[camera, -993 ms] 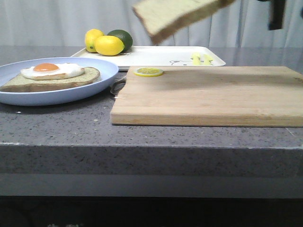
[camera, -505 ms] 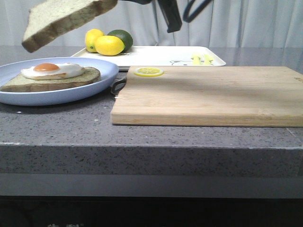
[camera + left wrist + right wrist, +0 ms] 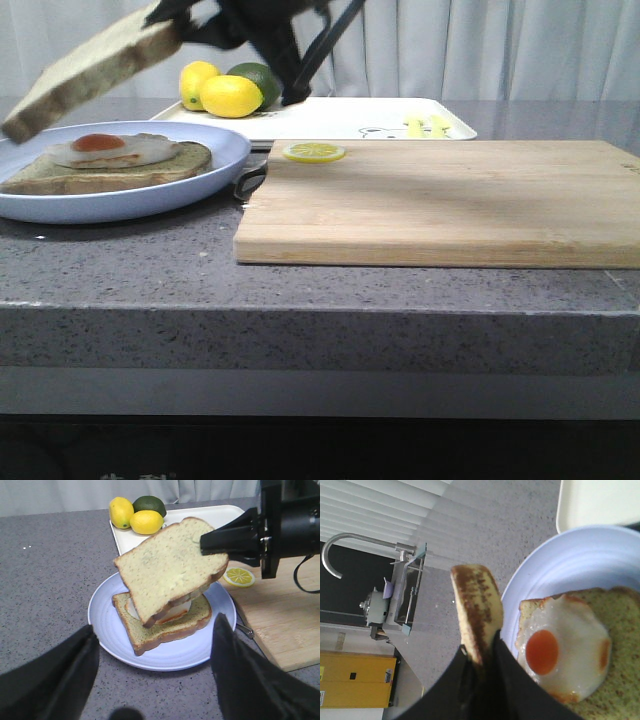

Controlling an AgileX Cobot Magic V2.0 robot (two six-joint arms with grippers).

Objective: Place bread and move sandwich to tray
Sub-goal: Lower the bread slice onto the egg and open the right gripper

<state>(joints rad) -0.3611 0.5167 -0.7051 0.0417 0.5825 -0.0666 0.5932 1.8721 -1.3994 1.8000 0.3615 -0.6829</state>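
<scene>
My right gripper [image 3: 185,28] is shut on the plain bread slice [image 3: 85,75] and holds it tilted just above the egg-topped slice [image 3: 110,165] on the pale-blue plate [image 3: 215,150]. The left wrist view shows the bread [image 3: 167,567] over the sandwich [image 3: 165,625], held by the right gripper [image 3: 220,542]. In the right wrist view the bread's crust edge [image 3: 477,612] is pinched between the fingers beside the fried egg [image 3: 560,650]. My left gripper [image 3: 155,675] is open and empty, just short of the plate. The white tray [image 3: 340,118] lies behind.
Two lemons [image 3: 230,95] and an avocado [image 3: 258,80] sit on the tray's left end. A wooden cutting board [image 3: 450,200] with a lemon slice [image 3: 314,152] lies to the right of the plate. A metal utensil handle [image 3: 245,630] lies between plate and board.
My right gripper has carried the bread leftward from above the cutting board and lowered it to just over the egg slice on the plate.
</scene>
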